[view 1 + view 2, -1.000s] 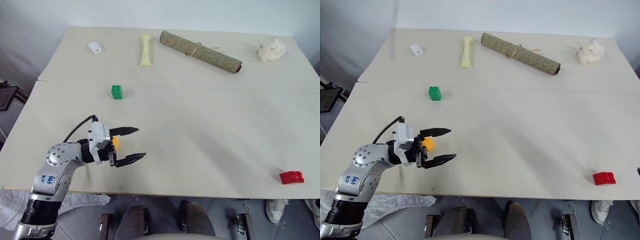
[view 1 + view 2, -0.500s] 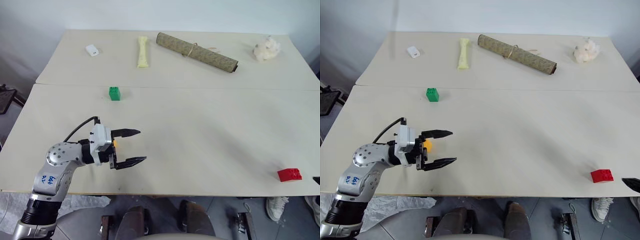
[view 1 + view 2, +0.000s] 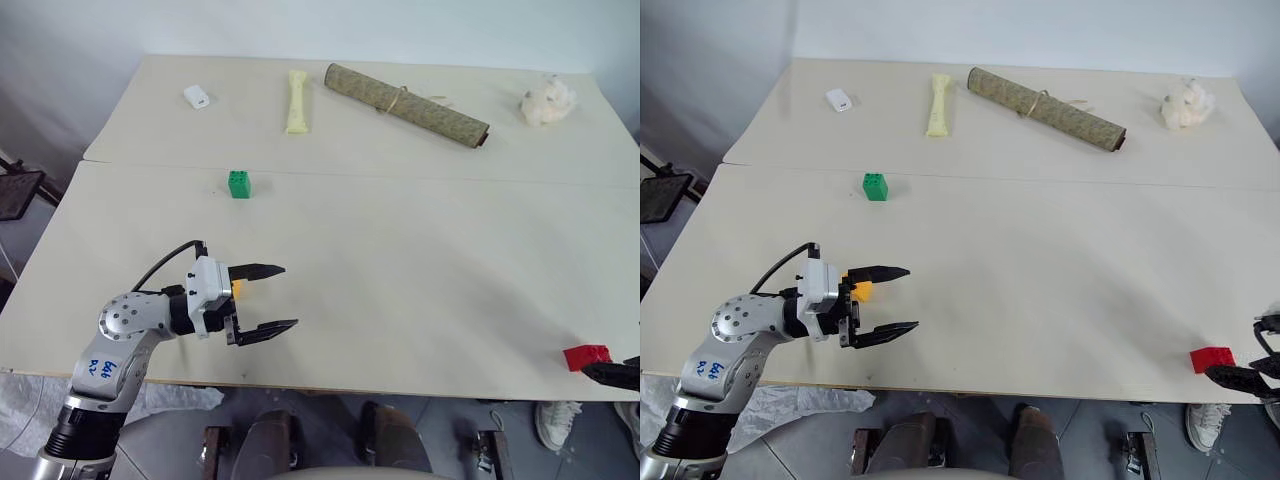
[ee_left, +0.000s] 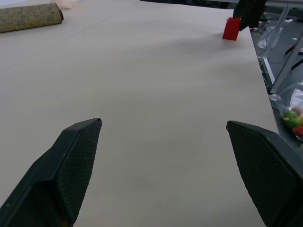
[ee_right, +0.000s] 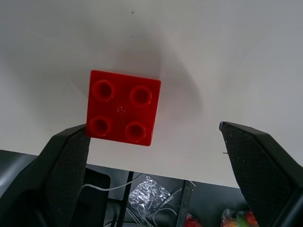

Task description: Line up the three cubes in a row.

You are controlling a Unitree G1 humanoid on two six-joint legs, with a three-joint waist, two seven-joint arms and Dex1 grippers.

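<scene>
The green cube (image 3: 238,184) stands alone on the table (image 3: 420,250), left of centre. Partly hidden behind my left gripper (image 3: 288,296) is the orange-yellow cube (image 3: 237,288), close to its base. That gripper is open, lies level over the near left of the table, and holds nothing. The red cube (image 3: 585,357) sits at the front right edge, studs up. My right gripper (image 3: 1232,346) hangs open just above the red cube (image 5: 123,107). In the right wrist view the cube lies between the fingers, close to one finger (image 5: 66,170).
Along the far side lie a small white object (image 3: 195,97), a cream bone-shaped toy (image 3: 296,101), a rolled mat (image 3: 405,102) and a white fluffy toy (image 3: 548,102). A seam crosses the table. The red cube is right at the front edge.
My right gripper has come into view at the lower right and dropped towards the red cube. The left gripper has stayed put. The camera has shifted slightly.
</scene>
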